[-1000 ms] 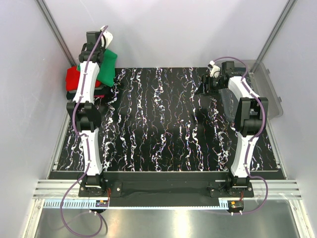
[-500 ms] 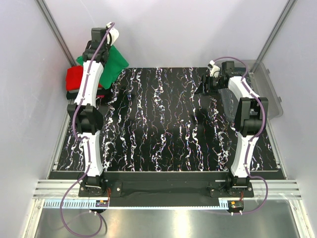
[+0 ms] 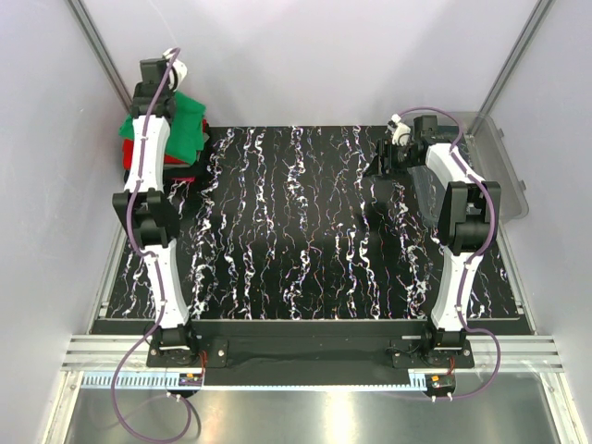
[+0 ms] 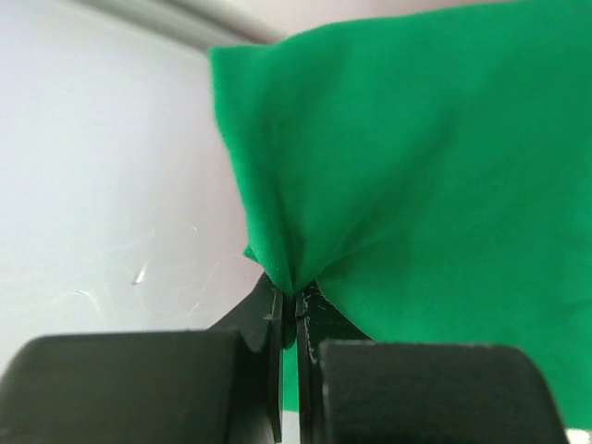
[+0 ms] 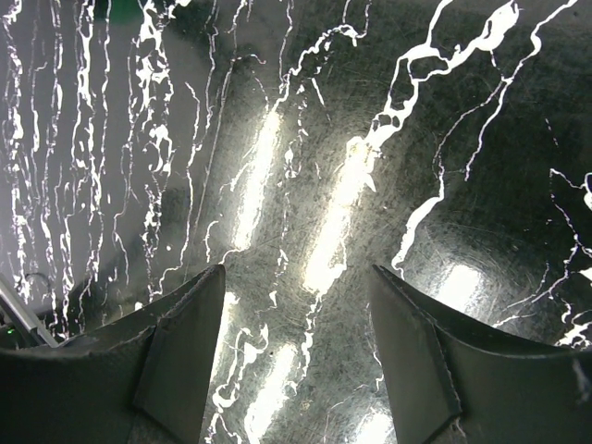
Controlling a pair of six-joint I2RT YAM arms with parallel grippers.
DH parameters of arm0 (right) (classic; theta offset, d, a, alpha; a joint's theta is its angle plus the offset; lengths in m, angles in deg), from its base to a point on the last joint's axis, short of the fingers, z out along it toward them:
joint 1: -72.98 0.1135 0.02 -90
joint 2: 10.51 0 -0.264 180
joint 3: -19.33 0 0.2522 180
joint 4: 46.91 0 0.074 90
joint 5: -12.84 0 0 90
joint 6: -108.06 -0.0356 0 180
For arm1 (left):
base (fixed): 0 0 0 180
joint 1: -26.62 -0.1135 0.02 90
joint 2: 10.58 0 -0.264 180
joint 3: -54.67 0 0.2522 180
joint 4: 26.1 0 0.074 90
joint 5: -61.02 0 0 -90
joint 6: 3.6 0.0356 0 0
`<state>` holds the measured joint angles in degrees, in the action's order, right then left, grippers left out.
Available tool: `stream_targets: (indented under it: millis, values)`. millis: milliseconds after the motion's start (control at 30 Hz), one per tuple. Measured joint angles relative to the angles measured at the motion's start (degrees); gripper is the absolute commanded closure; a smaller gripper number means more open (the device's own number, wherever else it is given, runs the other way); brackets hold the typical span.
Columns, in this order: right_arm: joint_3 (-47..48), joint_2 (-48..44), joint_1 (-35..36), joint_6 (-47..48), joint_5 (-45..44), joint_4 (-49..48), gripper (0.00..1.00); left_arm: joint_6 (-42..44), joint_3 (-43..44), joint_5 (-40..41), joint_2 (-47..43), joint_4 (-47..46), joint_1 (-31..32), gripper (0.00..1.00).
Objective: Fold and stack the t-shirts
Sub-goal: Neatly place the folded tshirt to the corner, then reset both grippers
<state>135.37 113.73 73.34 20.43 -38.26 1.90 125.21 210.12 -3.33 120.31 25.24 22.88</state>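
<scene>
Pinching a gathered fold of the solid bright green cotton t-shirt (image 4: 416,166) between the pressed-together fingers of the left gripper (image 4: 296,310), held up by the far left corner of the glossy black, white-veined tabletop (image 3: 296,240); draping down over a solid red cotton t-shirt (image 3: 132,148), with a dark layer (image 3: 185,172), likely another shirt, at its near edge; judging the stacking as under way, not finished: green shirt yet to be laid flat and let go, pile yet to be squared; cannot tell how neatly folded. Holding the right gripper (image 5: 296,305) spread wide and empty just above that tabletop, near a clear plastic bin (image 3: 499,157) at the right edge; boxed in by plain pale walls (image 3: 305,55) and slanting metal corner rails (image 3: 97,46).
</scene>
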Motion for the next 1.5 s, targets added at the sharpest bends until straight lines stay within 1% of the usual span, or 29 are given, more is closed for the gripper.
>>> stream_targets:
  millis: [133, 367, 567, 600, 633, 667, 733, 767, 800, 867, 967, 1033, 1167, 1267, 1300, 1400, 1500]
  values:
    - [-0.44, -0.04, 0.00, 0.39, -0.44, -0.11, 0.30, 0.44, 0.39, 0.57, 3.43, -1.36, -1.92, 1.00]
    - [-1.73, -0.79, 0.44, 1.99, -1.92, -0.07, 0.30, 2.99, 0.26, 2.23, 9.75, -4.63, -1.75, 1.00]
    - [-2.12, -1.51, 2.01, 3.54, -2.99, 0.20, 0.29, 4.90, 0.24, 4.59, 12.59, -9.11, -2.23, 1.00]
    - [-2.12, -1.51, 2.29, 3.82, -3.23, 0.28, 0.30, 4.92, 0.24, 5.03, 12.81, -9.55, -2.36, 0.95]
    - [-2.14, -1.51, 2.54, 4.02, -3.43, 0.37, 0.29, 4.92, 0.24, 5.66, 12.94, -9.94, -2.56, 0.59]
    - [-2.14, -1.51, 2.71, 4.17, -3.54, 0.39, 0.29, 5.18, 0.24, 6.19, 13.00, -10.34, -2.71, 0.43]
    - [-2.14, -1.51, 3.04, 4.52, -3.82, 0.42, 0.29, 5.05, 0.24, 7.32, 13.03, -11.15, -2.95, 0.29]
    - [-2.14, -1.51, 3.21, 4.76, -3.98, 0.46, 0.29, 4.72, 0.24, 7.91, 13.03, -12.02, -3.08, 0.16]
    - [-2.14, -1.51, 3.32, 4.92, -4.02, 0.52, 0.29, 4.76, 0.24, 8.24, 13.03, -12.44, -3.08, 0.11]
    - [-2.14, -1.51, 3.78, 5.18, -4.44, 0.68, 0.29, 3.93, 0.24, 9.07, 13.03, -13.33, -3.19, 0.05]
    - [-2.14, -1.51, 4.59, 5.53, -5.03, 0.79, 0.29, 3.78, 0.17, 9.70, 13.00, -14.64, -2.97, 0.03]
    - [-2.05, -1.51, 5.14, 5.66, -5.31, 0.83, 0.28, 4.44, -1.60, 9.81, 12.26, -16.94, -2.32, 0.02]
    - [-1.51, -1.60, 5.66, 6.27, -5.53, 0.83, 0.28, 5.97, -10.78, 10.21, 7.93, -21.79, 0.46, 0.01]
    - [-1.49, -2.40, 5.86, 6.91, -7.06, 1.11, 0.27, 4.52, -18.91, 9.86, 2.95, -22.23, 3.98, 0.01]
    - [-1.49, -2.89, 5.92, 6.95, -7.76, 1.20, 0.01, 3.06, -22.47, 8.92, 0.44, -21.70, 5.46, 0.01]
    - [-1.51, -5.03, 6.62, 6.23, -10.51, 0.85, 0.00, -2.75, -31.87, 4.61, -8.11, -18.29, 10.05, 0.01]
    - [-2.29, -7.85, 7.98, 4.90, -13.70, -0.61, 0.00, -10.54, -35.45, -3.41, -15.76, -13.22, 14.88, 0.01]
